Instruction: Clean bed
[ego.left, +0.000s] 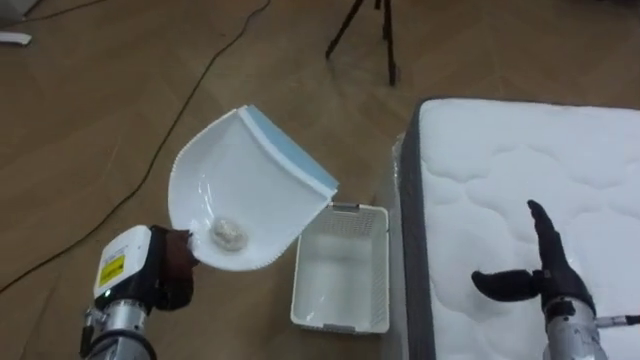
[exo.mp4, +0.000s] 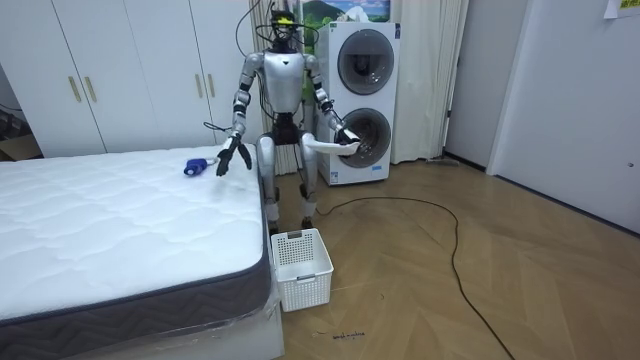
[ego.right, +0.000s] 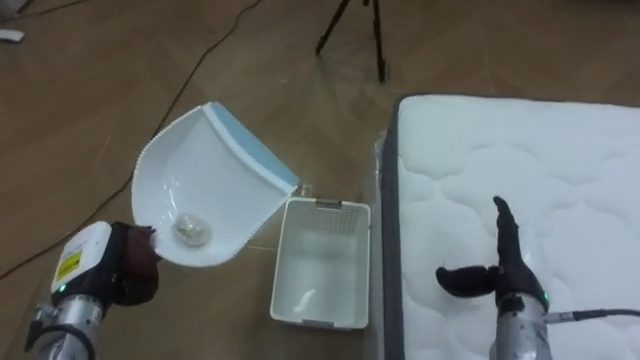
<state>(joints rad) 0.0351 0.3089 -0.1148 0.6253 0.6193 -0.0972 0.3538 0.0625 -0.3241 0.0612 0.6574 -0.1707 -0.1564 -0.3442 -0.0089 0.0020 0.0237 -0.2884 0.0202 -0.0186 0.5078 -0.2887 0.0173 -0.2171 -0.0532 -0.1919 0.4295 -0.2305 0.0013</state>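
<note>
The pan (ego.left: 245, 170) is held by its handle in the left hand (ego.left: 178, 262), whose fingers are closed round it. The right hand (ego.left: 548, 272) hangs over the bed (ego.left: 500, 140) with fingers straight and thumb spread, holding nothing. The wad (ego.left: 228, 232) lies deep in the pan, at the low end by the handle, while the blue lip is raised toward the basket (ego.left: 340, 275) on the floor (ego.left: 90, 120) just beside the bed.

The main risk is judged to be a missed drop. Most of the pan is seen over bare floor, with only its lip near the basket's corner – if it is tipped from here, the wad may slide off to one side and land outside. A light wad could also be thrown past the rim by a quick tilt, or may cling in the hollow and not be released at all. The pan's edge might be knocked against the rim, so that the basket is shifted. A blue brush (exo.mp4: 196, 166) is left on the bed near the right hand – it could be nudged off.
</note>
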